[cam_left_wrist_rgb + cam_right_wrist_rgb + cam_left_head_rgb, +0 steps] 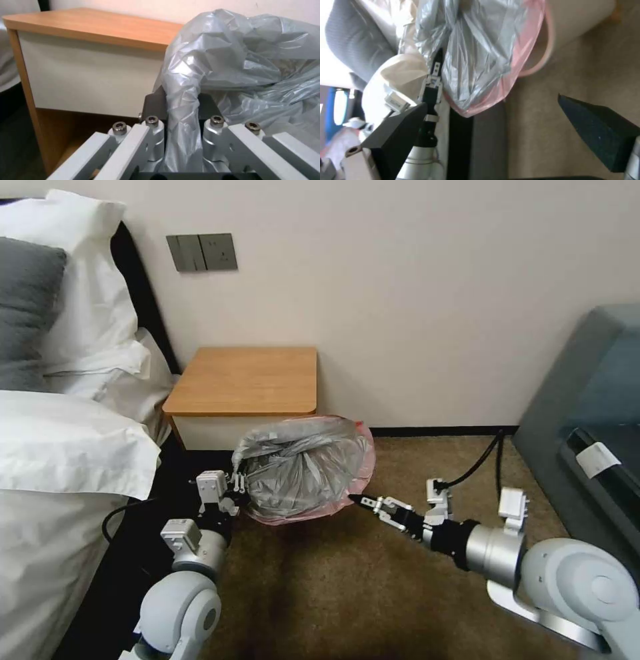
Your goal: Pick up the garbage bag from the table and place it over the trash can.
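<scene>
Brown carpet under crinkled grey garbage bag (303,473), left claw (237,483) pinching it

One garbage bag (303,470), one table (244,380), two grippers, two pillows

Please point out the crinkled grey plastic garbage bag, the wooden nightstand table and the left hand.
crinkled grey plastic garbage bag (303,470): head view, crumpled middle.
wooden nightstand table (247,377): head view, bare orange-brown top.
left hand (182,117): left wrist view, between fingertips, clamping bag.
</scene>
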{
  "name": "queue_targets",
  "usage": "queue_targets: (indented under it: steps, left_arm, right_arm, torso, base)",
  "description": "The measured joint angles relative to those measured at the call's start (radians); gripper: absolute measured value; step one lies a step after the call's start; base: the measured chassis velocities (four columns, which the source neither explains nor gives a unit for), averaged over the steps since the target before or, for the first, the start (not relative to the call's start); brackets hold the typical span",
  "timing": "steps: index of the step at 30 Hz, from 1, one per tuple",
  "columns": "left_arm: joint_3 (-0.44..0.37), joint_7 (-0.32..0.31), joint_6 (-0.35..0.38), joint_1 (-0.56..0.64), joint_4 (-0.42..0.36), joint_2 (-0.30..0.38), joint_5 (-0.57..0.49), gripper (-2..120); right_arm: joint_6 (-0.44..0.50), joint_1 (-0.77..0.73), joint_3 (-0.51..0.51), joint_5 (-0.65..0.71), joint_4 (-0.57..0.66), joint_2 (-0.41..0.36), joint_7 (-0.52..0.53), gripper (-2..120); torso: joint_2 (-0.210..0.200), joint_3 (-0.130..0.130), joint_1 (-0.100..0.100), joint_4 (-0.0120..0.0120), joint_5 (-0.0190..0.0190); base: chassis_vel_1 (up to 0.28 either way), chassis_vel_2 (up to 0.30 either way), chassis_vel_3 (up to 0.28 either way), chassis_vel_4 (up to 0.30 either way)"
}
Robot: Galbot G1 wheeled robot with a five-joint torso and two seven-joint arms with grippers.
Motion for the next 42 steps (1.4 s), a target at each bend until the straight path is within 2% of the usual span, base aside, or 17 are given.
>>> queue_targets:
  steps: [7,13,15,16,20,21,22,25,27,28,29,32,34,36,42]
  left_arm:
    - [-0.002,0.004,-0.001,0.009,-0.011,-0.001,0.001,11]
    - [-0.001,0.006,-0.001,0.013,-0.012,0.001,0.0,11]
    - [-0.001,0.006,0.0,0.016,-0.015,0.004,-0.001,11]
    - [-0.001,0.006,0.0,0.016,-0.015,0.004,-0.001,11]
    - [-0.002,0.007,0.001,0.016,-0.015,0.009,-0.003,11]
    - [-0.003,0.008,0.002,0.013,-0.016,0.009,-0.003,11]
    - [-0.003,0.008,0.002,0.013,-0.016,0.009,-0.003,11]
    - [-0.003,0.008,0.004,0.012,-0.015,0.007,-0.003,11]
    - [-0.003,0.008,0.004,0.012,-0.014,0.006,-0.003,11]
    - [-0.003,0.009,0.004,0.012,-0.012,0.005,-0.003,11]
    - [-0.003,0.009,0.004,0.012,-0.012,0.005,-0.003,11]
    - [-0.003,0.01,0.006,0.012,-0.008,0.003,-0.003,11]
    - [-0.003,0.01,0.006,0.012,-0.008,0.003,-0.003,11]
    - [-0.004,0.01,0.008,0.011,-0.006,0.004,-0.003,11]
    - [-0.007,0.01,0.009,0.007,-0.004,0.005,-0.004,11]
  right_arm:
    - [0.003,0.057,-0.065,-0.029,-0.119,0.048,-0.076,100]
    - [0.005,0.087,-0.1,-0.055,-0.167,0.075,-0.1,97]
    - [0.008,0.095,-0.109,-0.059,-0.176,0.084,-0.107,89]
    - [0.008,0.095,-0.109,-0.059,-0.176,0.084,-0.107,89]
    - [0.014,0.106,-0.123,-0.058,-0.177,0.09,-0.105,71]
    - [0.015,0.111,-0.131,-0.054,-0.174,0.089,-0.095,59]
    - [0.015,0.111,-0.131,-0.054,-0.174,0.089,-0.095,59]
    - [0.015,0.109,-0.132,-0.042,-0.166,0.085,-0.081,41]
    - [0.015,0.108,-0.132,-0.041,-0.166,0.084,-0.08,37]
    - [0.014,0.107,-0.131,-0.041,-0.164,0.082,-0.079,31]
    - [0.014,0.107,-0.131,-0.041,-0.164,0.082,-0.079,31]
    - [0.011,0.104,-0.128,-0.041,-0.159,0.076,-0.079,15]
    - [0.01,0.103,-0.128,-0.041,-0.158,0.076,-0.078,12]
    - [0.007,0.102,-0.128,-0.043,-0.154,0.076,-0.075,2]
    - [0.004,0.095,-0.124,-0.046,-0.14,0.069,-0.069,0]
  torso:
    - [0.0,0.0,0.0,0.0,0.0]
    - [0.0,0.0,0.0,0.0,-0.0001]
    - [0.0,0.0,0.0,0.0,0.0]
    - [0.0,0.0,0.0,0.0,0.0]
    - [0.0,0.0,0.0,0.0,-0.0001]
    - [0.0,0.0,0.0,0.0,0.0]
    - [0.0,0.0,0.0,0.0,0.0]
    - [0.0,0.0,0.0,0.0,0.0]
    - [0.0,0.0,0.0,-0.0001,0.0]
    - [0.0,0.0,0.0,-0.0001,0.0]
    - [0.0,0.0,0.0,-0.0001,0.0]
    - [0.0,0.0,0.0,-0.0001,0.0]
    - [0.0,0.0,0.0,-0.0001,0.0]
    - [0.0,0.0,0.0,0.0,0.0]
    - [0.0,0.0,0.0,-0.0001,0.0001]
  base:
    - [0.0,0.0,0.0,0.0]
    - [0.0,0.0,0.0,0.0]
    - [0.0,0.0,0.0,0.0]
    - [0.0,0.0,0.0,0.0]
    - [0.0,0.0,0.0,0.0]
    - [0.0,0.0,0.0,0.0]
    - [0.0,0.0,0.0,0.0]
    - [0.0,0.0,0.0,0.0]
    - [0.0,0.0,0.0,0.0]
    - [0.0,0.0,0.0,0.0]
    - [0.0,0.0,0.0,0.0]
    - [0.0,0.0,0.0,0.0]
    - [0.0,0.0,0.0,0.0]
    - [0.0,0.0,0.0,0.0]
    - [0.0,0.0,0.0,0.0]
